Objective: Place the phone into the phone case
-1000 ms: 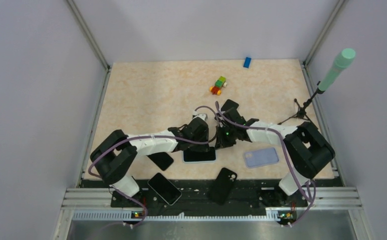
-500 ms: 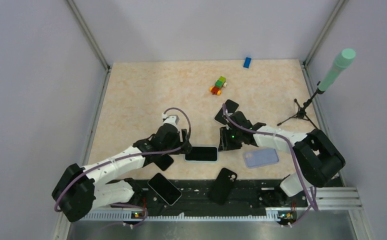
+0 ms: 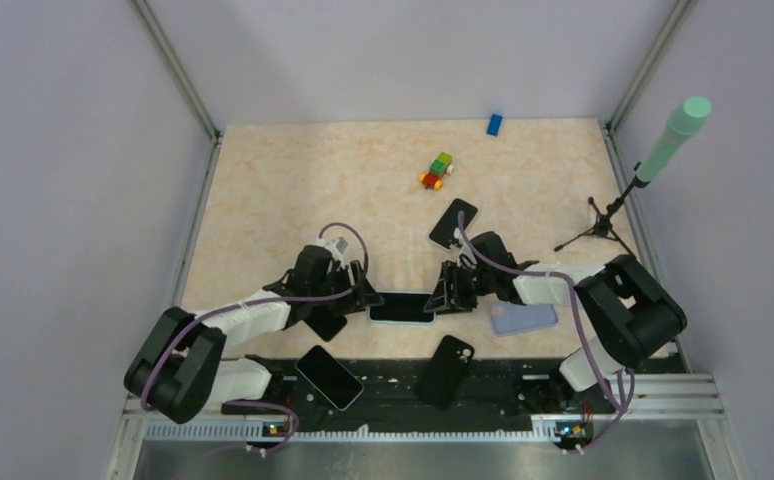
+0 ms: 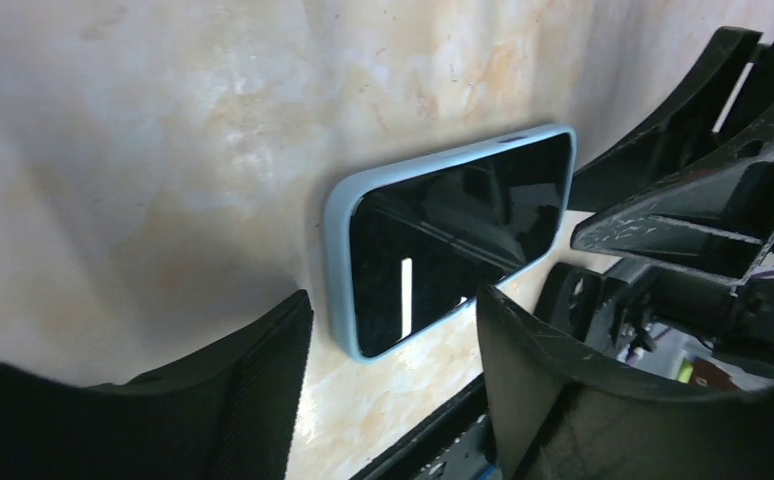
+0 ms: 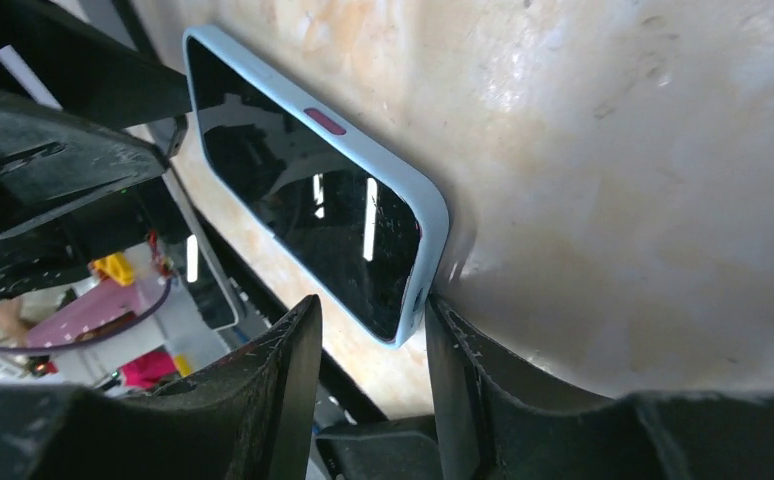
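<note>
The phone [image 3: 401, 307] lies flat, screen up, inside the light blue phone case [image 4: 336, 250] near the table's front edge. My left gripper [image 3: 361, 296] stands open at the phone's left end; in the left wrist view the gripper [image 4: 393, 375] is just short of the phone's [image 4: 453, 240] near corner and holds nothing. My right gripper [image 3: 443, 298] is open at the phone's right end. In the right wrist view the gripper [image 5: 368, 350] straddles a corner of the cased phone [image 5: 303, 200], with one finger [image 5: 483, 380] close against the case's end.
A lavender case [image 3: 523, 317] lies right of the right gripper, and a dark case [image 3: 325, 322] lies under the left arm. A phone [image 3: 329, 377] and a black case [image 3: 445, 370] rest on the front rail. Another black phone [image 3: 454, 222], toy blocks [image 3: 438, 170] and a tripod [image 3: 598, 228] stand farther back.
Both grippers have opened. The left arm has drawn back to the phone's left end. The right gripper has stayed at the phone's right end. The phone has stayed in its case.
</note>
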`<control>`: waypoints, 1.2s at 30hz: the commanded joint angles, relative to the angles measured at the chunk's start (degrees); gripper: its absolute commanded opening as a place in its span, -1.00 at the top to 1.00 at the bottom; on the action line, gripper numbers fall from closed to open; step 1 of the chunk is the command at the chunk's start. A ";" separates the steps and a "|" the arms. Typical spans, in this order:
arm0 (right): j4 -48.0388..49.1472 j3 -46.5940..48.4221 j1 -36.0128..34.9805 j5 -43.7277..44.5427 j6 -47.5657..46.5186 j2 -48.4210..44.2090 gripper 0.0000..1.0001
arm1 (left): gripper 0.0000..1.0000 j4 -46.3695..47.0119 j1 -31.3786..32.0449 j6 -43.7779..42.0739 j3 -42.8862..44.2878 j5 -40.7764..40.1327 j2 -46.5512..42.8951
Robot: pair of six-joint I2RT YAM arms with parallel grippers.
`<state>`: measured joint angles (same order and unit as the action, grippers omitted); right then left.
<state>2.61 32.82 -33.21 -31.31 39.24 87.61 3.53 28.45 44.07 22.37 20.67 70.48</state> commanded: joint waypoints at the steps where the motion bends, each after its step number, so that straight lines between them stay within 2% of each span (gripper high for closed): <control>1: 6.02 -2.34 0.16 -3.78 3.51 2.99 0.15 | -0.23 4.30 -0.20 0.91 0.65 6.67 6.40; 8: 5.25 -0.54 0.78 -3.53 3.24 3.23 0.16 | 0.10 10.77 0.73 3.69 2.61 11.19 13.81; 18: 1.05 3.01 5.98 -3.45 -0.53 3.28 0.17 | 0.21 10.80 2.93 4.85 12.28 11.13 21.76; 30: -5.43 7.29 13.87 -1.60 -6.03 2.08 0.17 | 0.20 -1.18 3.02 -0.81 28.07 8.01 28.35; 36: -11.21 11.04 14.09 4.73 -10.64 3.08 0.16 | 0.09 -14.32 3.05 -7.15 32.63 -2.67 28.29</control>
<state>-5.76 39.81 -19.68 -31.68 32.97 90.11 -1.54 31.22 42.39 51.72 25.78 99.26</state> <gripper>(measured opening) 0.416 0.442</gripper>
